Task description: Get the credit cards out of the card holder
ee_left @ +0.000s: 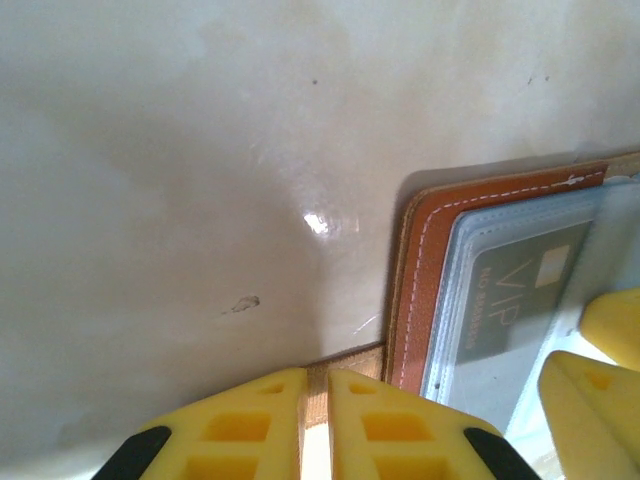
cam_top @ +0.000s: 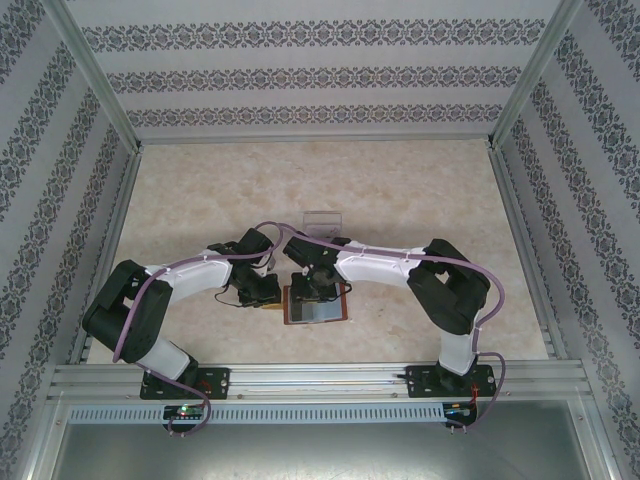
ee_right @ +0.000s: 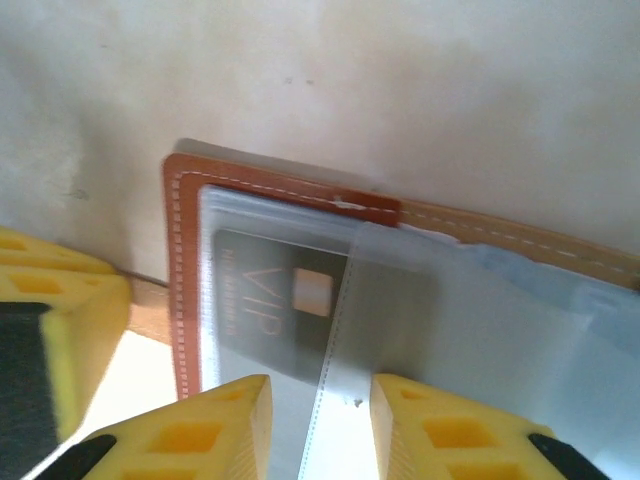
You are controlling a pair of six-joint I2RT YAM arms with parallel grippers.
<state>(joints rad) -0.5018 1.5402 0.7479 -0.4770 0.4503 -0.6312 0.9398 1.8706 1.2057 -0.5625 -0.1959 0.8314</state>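
The card holder [cam_top: 318, 306] lies open on the table in front of both arms, reddish-brown leather with clear grey-blue pockets. In the left wrist view my left gripper [ee_left: 317, 376] is shut on its brown strap tab [ee_left: 356, 360], just left of the leather edge [ee_left: 425, 270]. A dark credit card [ee_right: 262, 300] marked VIP sits inside a clear pocket. My right gripper [ee_right: 320, 392] hovers low over the pockets with its jaws apart; a clear pocket flap [ee_right: 395, 300] lies between and ahead of them, not pinched. From above, the left gripper [cam_top: 266, 291] and right gripper [cam_top: 316, 288] stand close together.
A clear plastic box [cam_top: 322, 222] stands just behind the grippers. Bare beige table surrounds the holder, fenced by metal rails [cam_top: 112, 250] at the sides. My right gripper's yellow fingers [ee_left: 600, 390] crowd the right edge of the left wrist view.
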